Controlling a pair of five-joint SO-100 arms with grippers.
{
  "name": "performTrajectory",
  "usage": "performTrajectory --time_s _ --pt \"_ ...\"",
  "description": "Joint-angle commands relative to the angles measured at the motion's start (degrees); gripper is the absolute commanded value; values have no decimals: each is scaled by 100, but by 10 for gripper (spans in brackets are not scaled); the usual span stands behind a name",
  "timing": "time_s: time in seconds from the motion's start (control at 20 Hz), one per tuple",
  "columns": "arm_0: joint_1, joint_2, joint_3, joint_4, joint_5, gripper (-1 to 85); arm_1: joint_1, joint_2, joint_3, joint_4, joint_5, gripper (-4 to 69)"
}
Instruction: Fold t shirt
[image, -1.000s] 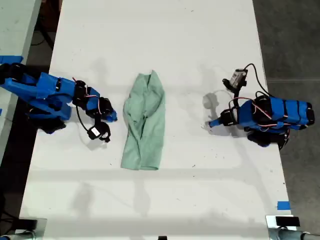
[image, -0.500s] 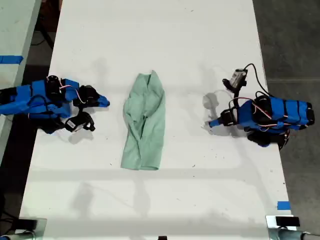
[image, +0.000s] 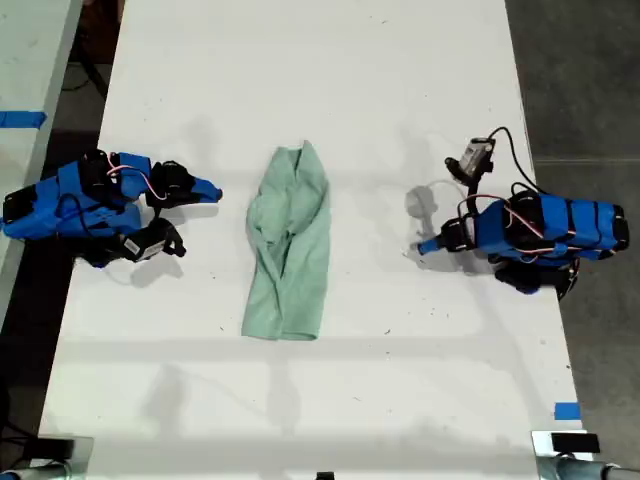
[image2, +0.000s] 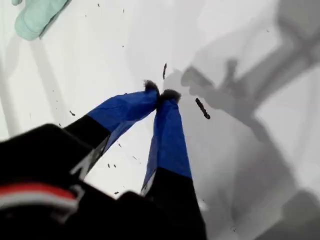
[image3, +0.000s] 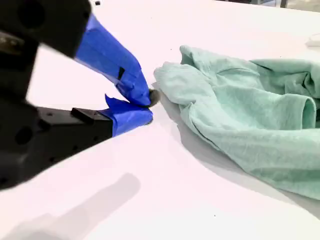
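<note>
The t shirt (image: 290, 245) is a pale mint-green wrinkled cloth lying lengthwise in the middle of the white table (image: 320, 80), narrow at its far end and wider at its near end. My second gripper (image: 214, 192) is shut and holds nothing, pointing at the shirt from the exterior view's left. In its own view the gripper (image3: 147, 107) sits a short gap from a rolled edge of the shirt (image3: 250, 115). My first gripper (image: 424, 247), on the exterior view's right, is shut and holds nothing, its tips (image2: 161, 93) low over bare table. Only a corner of the shirt (image2: 37, 15) shows there.
Blue tape (image: 566, 410) marks the table near the exterior view's lower right corner. A second table with blue tape (image: 22, 119) stands past the exterior view's left edge. Dark floor (image: 585, 90) lies past the right edge. A loose cable (image: 505, 150) arches over the first arm.
The second arm has pulled back from beside the shirt toward the exterior view's left, its gripper swinging round to point at the shirt. The first arm and the shirt have not moved.
</note>
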Motion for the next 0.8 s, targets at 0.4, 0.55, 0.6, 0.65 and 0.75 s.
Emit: performTrajectory --time_s 0.4,0.55,0.6,0.65,0.75 --pt "123 35 220 9 44 -2 -44 53 369 9 -35 22" --pt "132 35 220 9 44 -2 -44 53 369 9 -35 22" --pt "141 35 220 9 44 -2 -44 53 369 9 -35 22" --pt "141 35 220 9 44 -2 -44 53 369 9 -35 22" --pt "149 35 220 9 44 -2 -44 53 369 9 -35 22"
